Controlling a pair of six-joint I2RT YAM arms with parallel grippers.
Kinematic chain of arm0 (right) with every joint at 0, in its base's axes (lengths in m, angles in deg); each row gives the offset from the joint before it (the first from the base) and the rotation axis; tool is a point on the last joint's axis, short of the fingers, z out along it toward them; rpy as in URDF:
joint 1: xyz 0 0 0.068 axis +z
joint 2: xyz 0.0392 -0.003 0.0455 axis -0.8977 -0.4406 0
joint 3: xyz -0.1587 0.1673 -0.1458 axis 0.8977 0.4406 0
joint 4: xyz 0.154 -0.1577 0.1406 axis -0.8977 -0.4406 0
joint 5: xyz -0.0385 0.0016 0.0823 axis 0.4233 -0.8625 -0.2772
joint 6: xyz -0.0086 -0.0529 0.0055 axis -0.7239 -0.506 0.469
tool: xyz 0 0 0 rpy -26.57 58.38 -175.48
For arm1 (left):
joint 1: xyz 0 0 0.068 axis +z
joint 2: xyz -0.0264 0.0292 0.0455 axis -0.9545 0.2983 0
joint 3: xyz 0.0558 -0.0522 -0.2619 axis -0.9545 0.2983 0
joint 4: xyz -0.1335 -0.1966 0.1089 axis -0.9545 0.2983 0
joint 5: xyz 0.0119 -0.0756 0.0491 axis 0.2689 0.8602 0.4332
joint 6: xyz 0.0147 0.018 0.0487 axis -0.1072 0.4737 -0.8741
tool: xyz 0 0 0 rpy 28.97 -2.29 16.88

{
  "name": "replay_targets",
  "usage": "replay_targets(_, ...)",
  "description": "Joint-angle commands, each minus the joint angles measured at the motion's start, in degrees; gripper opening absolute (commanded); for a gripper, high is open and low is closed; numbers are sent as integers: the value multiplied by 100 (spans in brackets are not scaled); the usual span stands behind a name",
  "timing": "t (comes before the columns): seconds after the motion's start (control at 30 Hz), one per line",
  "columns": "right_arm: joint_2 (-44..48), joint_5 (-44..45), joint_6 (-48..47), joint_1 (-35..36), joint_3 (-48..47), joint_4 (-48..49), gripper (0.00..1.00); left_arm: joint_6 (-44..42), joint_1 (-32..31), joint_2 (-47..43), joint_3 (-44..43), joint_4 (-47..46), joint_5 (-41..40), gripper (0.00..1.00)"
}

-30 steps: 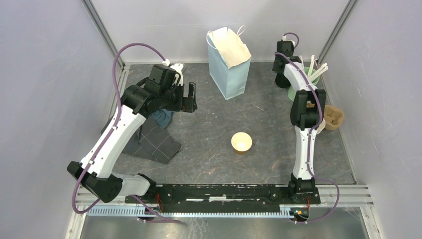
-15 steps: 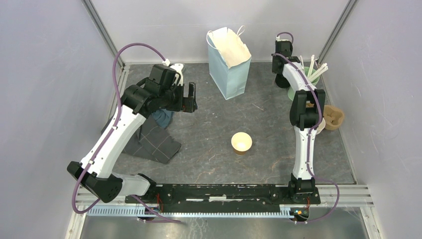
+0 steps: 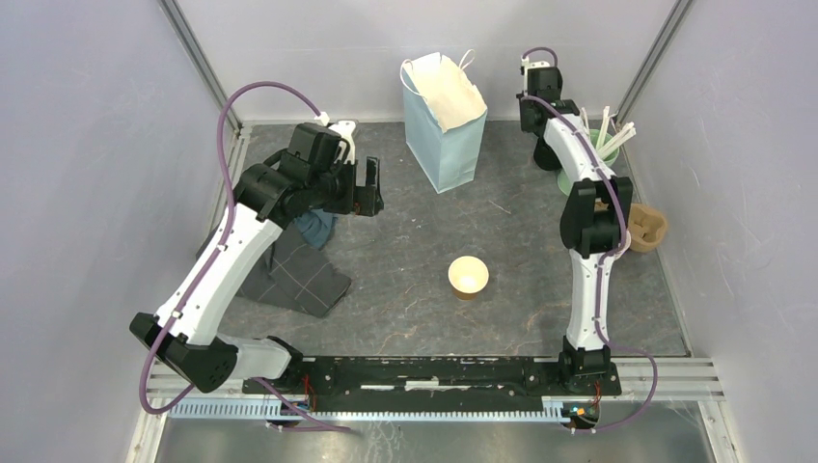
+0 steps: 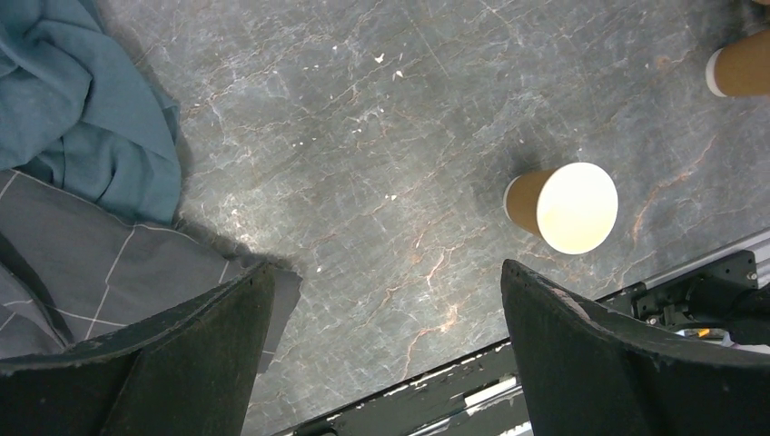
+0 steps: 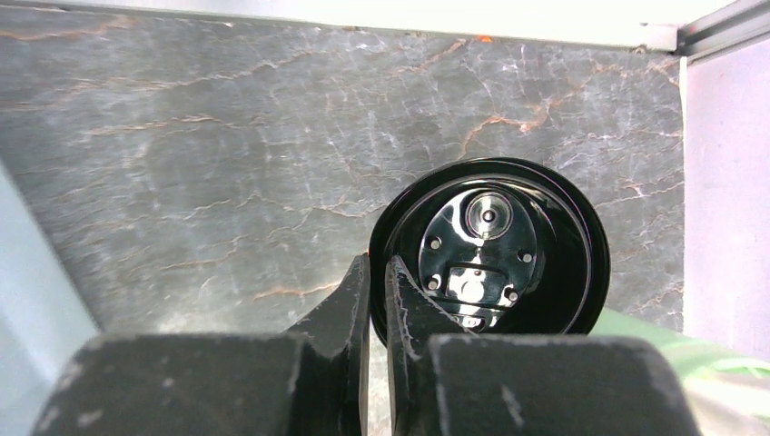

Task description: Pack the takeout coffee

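Change: the right gripper now sits further back and nearer the paper bag than a second ago. The left arm and the lidless cup have not shifted.
Meaning: I can't judge whether the carry toward the bag has begun. The coffee is not yet over the bag's mouth, and I cannot tell whether it has left the tabletop.
Takeout coffee: right of the bag, near the back wall, under the right wrist. Only the lid shows; the cup body is hidden.
Right hand: fingers fully shut above the lid, holding nothing.
Left gripper: spread wide, holding nothing, hanging left of the bag.
Lid: glossy black plastic, round, with a raised rim, and shiny enough to mirror the wrist.
Bag: pale blue paper, upright, mouth open, with string handles.
Tabletop: dark grey with a veined stone look.
Lidless cup: brown kraft with a cream inside, in front of the bag.
Cloths: soft and crumpled, one teal and one grey check, left of the bag.
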Motion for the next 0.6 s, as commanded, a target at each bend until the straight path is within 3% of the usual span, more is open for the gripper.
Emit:
replay_targets(0.0,1218,-265,96,204,124,-213,1,-132,-14,-75,-417,-195,226,100)
replay_targets(0.2,3521,-1435,766,608,2433,-537,1,132,-13,-174,-518,-405,573,100)
replay_targets(0.4,5891,-4215,1757,641,5175,25,2,1010,-4,-546,-113,-918,1136,100)
replay_targets(0.5,6882,-5592,2930,644,6168,1021,2,1775,-4,-718,220,-1314,1509,100)
replay_targets(0.57,7508,-6253,4434,642,7083,2644,2,2356,-9,-901,576,-1816,1894,100)
